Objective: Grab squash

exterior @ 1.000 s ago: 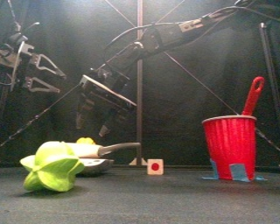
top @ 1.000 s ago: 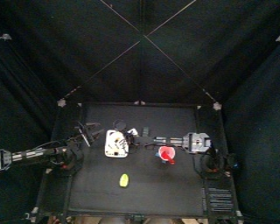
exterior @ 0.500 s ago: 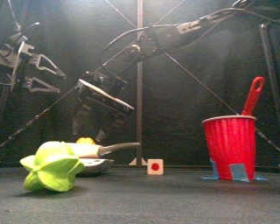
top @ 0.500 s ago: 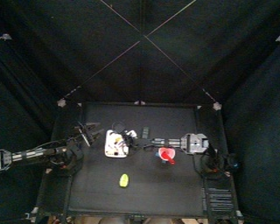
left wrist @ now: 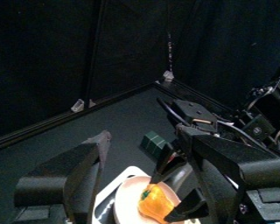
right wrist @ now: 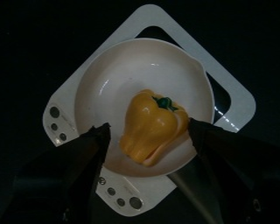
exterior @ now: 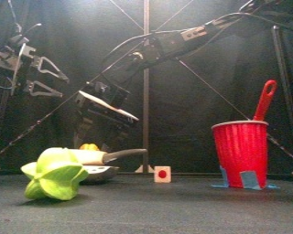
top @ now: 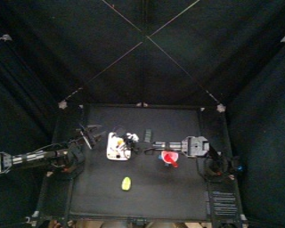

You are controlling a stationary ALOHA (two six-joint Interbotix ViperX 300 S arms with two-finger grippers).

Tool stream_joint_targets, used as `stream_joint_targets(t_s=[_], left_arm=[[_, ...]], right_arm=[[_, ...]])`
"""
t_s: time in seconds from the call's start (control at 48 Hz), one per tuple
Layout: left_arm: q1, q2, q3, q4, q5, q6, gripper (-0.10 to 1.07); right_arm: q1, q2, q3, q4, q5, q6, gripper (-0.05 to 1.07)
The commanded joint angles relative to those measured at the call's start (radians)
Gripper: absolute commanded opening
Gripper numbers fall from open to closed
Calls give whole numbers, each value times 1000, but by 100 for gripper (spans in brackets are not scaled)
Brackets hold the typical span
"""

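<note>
The star fruit (top: 126, 183), a small yellow piece, lies alone toward the table's front; in the front view the star fruit (exterior: 54, 174) is large and yellow-green at the near left. No gripper touches it. My right gripper (top: 138, 141) hangs open over the white blocky toy stove (top: 115, 148), well behind the star fruit. In its wrist view, the right gripper (right wrist: 154, 140) straddles an orange-yellow squash (right wrist: 154, 127) in a white pan (right wrist: 125, 74). My left gripper (left wrist: 149, 144) is open too, raised at the table's left, empty.
A red cup (exterior: 241, 154) with a red utensil (exterior: 265, 99) stands at the right, seen from above as the red cup (top: 169, 158). A small white die (exterior: 163, 174) with a red dot sits mid-table. The pan's handle (exterior: 122, 154) sticks out behind the star fruit.
The right arm has reached further left over the white stove, and its open gripper has tilted slightly. The left arm and the star fruit have not moved.
</note>
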Motion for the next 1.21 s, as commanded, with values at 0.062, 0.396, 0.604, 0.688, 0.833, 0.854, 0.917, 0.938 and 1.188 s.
stream_joint_targets(t_s=[0.062,0.396,0.604,0.688,0.833,0.854,0.917,0.938,1.188], left_arm=[[3,2,-11,2,-3,2,96],[3,2,-11,3,-5,2,96],[3,3,-11,3,-3,2,96],[3,2,-11,3,-3,2,96],[3,2,-11,5,-5,2,96],[3,2,-11,3,-3,2,96],[3,2,-11,3,-3,2,96],[3,2,-11,3,-5,2,96],[3,2,-11,5,-3,2,96]], right_arm=[[-5,-17,-37,8,-3,0,100],[-6,5,-49,8,11,0,100],[-5,12,-57,11,11,0,99],[-6,12,-60,11,11,0,97],[-8,14,-63,11,11,0,87],[-8,14,-63,12,11,0,85],[-8,14,-64,12,11,2,81],[-8,14,-64,12,11,2,80],[-6,0,-87,8,48,-2,76]])
